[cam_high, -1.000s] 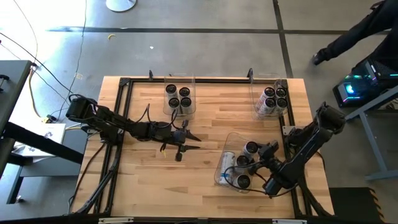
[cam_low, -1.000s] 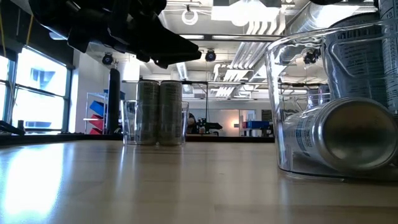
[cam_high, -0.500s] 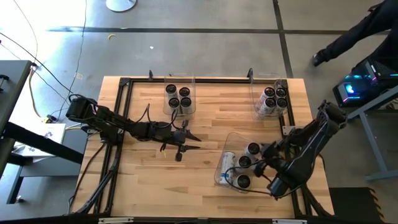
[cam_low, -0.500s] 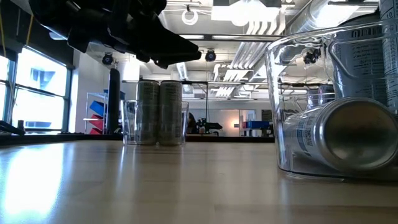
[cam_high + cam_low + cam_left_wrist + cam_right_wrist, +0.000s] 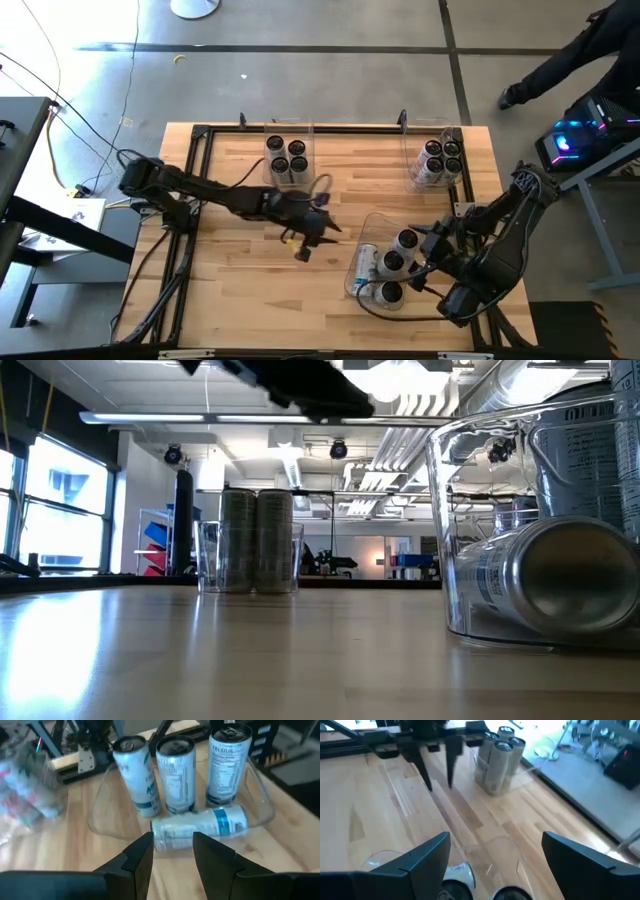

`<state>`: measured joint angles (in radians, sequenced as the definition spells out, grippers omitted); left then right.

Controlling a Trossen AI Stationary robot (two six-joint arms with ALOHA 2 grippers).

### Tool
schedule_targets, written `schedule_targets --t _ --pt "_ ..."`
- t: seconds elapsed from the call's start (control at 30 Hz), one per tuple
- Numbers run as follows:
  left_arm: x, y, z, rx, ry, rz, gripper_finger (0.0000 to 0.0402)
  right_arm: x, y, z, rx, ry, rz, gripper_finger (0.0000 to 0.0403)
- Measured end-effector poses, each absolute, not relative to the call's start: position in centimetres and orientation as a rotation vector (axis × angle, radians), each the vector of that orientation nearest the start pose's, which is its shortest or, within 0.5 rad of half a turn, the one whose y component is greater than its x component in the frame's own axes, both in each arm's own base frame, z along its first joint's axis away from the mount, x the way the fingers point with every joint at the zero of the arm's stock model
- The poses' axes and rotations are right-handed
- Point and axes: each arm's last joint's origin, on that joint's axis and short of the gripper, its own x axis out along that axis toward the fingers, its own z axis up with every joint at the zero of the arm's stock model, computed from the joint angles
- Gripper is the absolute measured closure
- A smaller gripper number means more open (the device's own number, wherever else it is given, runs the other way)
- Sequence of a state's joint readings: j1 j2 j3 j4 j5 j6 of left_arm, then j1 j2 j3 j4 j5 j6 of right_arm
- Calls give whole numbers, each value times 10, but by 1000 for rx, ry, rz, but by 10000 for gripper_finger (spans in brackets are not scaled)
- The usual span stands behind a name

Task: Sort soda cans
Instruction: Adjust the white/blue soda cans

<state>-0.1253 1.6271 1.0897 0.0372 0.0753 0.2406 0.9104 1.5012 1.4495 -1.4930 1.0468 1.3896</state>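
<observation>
Jaws of left gripper [image 5: 322,228] parted, empty, arm outstretched toward soda cans [image 5: 392,262], right gripper [image 5: 428,262] wide, empty.

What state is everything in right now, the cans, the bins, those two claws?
Near bin: holds three upright cans and one lying can.
Far middle bin: four cans upright.
Far right bin: four cans upright.
Left gripper: open, empty, mid-table, pointed at the near bin.
Right gripper: wide open, empty, beside the near bin.
</observation>
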Motion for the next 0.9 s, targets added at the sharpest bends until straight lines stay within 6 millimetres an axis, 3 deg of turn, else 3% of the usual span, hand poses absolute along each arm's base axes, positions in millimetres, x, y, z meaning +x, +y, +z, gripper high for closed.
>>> schedule_targets --t 0.23,0.37,0.57,0.77,0.9 --pt "421 -53 263 432 689 -293 271 176 186 327 1 543 -574 93" --pt "447 -54 250 463 761 -447 267 173 190 321 8 559 -555 93" --pt "470 -45 229 387 755 -585 225 168 200 320 24 544 -510 93" --pt "486 -37 210 342 707 -539 158 164 204 321 14 521 -492 93" --pt "491 -36 206 307 698 -480 139 164 203 321 9 505 -496 93"
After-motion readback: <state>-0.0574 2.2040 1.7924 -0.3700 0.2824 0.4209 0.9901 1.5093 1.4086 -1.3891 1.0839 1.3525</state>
